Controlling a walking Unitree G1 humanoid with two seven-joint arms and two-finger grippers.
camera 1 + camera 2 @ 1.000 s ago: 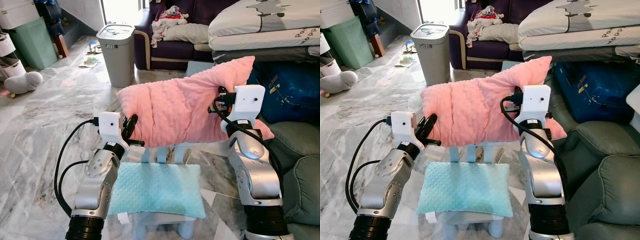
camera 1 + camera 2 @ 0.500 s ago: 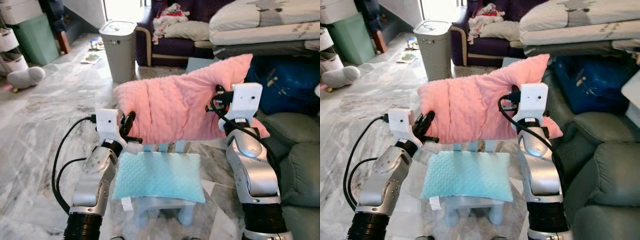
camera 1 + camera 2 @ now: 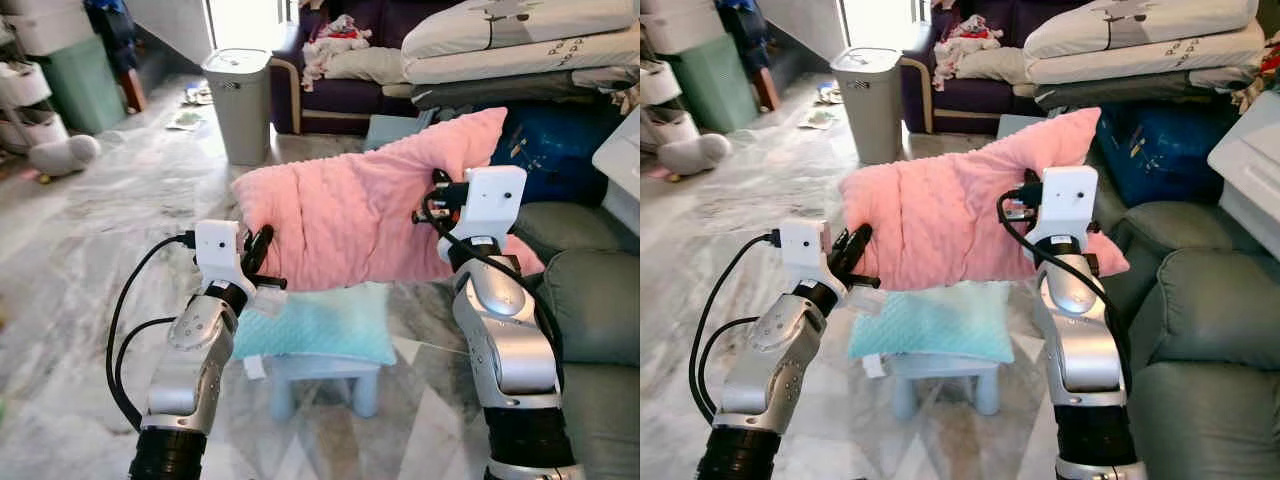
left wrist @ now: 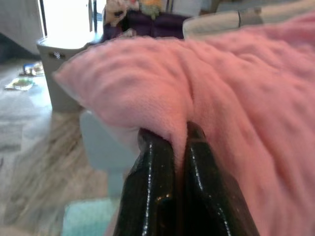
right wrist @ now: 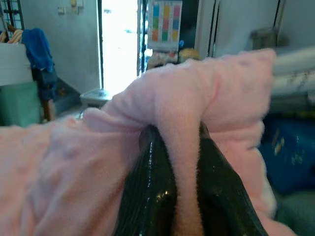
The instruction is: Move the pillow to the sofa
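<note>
Left end effector [image 4: 179,142] is clenched on a fold at the pink pillow's [image 3: 360,215] left edge; right end effector [image 5: 176,142] is clenched on a fold near its right edge. The pillow hangs mid-frame between both arms, above a teal cushion [image 3: 320,325] on a small stool [image 3: 320,375]. Green sofa [image 3: 590,320] occupies the lower right, just beside the right arm. Open marble floor [image 3: 120,210] extends left. A grey bin [image 3: 240,95] and purple couch [image 3: 340,95] stand at the upper frame.

Small stool on a marble floor

A pale blue stool [image 3: 322,378] stands on the grey marble floor [image 3: 90,270]; a teal cushion [image 3: 318,325] lies flat on its seat.
</note>
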